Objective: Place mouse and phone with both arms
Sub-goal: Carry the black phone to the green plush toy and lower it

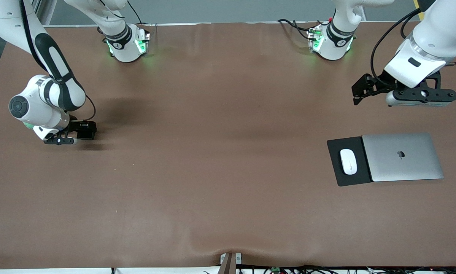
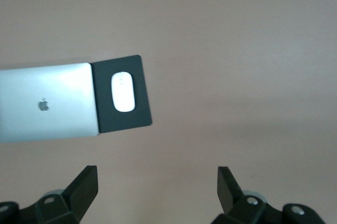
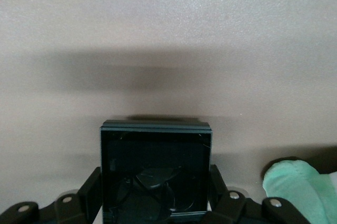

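The main risk sits with the right gripper (image 1: 84, 133): it clamps the phone (image 3: 156, 168) by its two side edges only, and the slab is glossy, so a jolt or a tilt in carrying could let it slide out and drop onto the table (image 1: 212, 171). A release while the phone is not lying flat could make it tip or skid. A second risk is that a careless pass by either arm nudges the mouse (image 1: 348, 161) off the pad (image 1: 343, 180), where it lies beside the laptop (image 1: 402, 156) on the side toward the middle of the table. The right arm is bent low at its own end of the table, wrist folded down, the phone held just above the surface. The left gripper (image 1: 359, 97) hangs high over bare table, apart from the pad, its jaws spread wide and empty; that arm waits.
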Motion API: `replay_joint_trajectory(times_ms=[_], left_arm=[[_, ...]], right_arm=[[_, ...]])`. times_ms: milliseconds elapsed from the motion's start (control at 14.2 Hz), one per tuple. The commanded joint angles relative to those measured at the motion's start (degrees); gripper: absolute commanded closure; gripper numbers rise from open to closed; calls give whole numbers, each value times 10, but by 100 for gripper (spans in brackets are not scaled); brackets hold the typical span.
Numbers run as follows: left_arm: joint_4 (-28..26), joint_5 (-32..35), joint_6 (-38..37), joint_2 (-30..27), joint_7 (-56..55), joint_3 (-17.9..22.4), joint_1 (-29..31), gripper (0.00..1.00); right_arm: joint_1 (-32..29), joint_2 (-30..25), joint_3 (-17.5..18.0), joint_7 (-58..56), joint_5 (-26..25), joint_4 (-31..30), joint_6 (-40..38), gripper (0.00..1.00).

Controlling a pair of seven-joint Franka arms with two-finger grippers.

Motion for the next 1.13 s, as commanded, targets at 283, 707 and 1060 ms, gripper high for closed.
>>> replay_joint_trajectory(times_ms=[283, 707, 1060], left_arm=[[39, 1, -32, 4, 9, -6, -2, 0], [48, -3, -43, 4, 10, -17, -6, 0], [55, -4, -43, 9, 9, -17, -5, 0]], right_arm=[[-24, 4, 10, -30, -6, -20, 36, 59], [-26, 1, 10, -26, -4, -12, 14, 0], [-3, -42, 14, -21, 2, 115, -210, 0]])
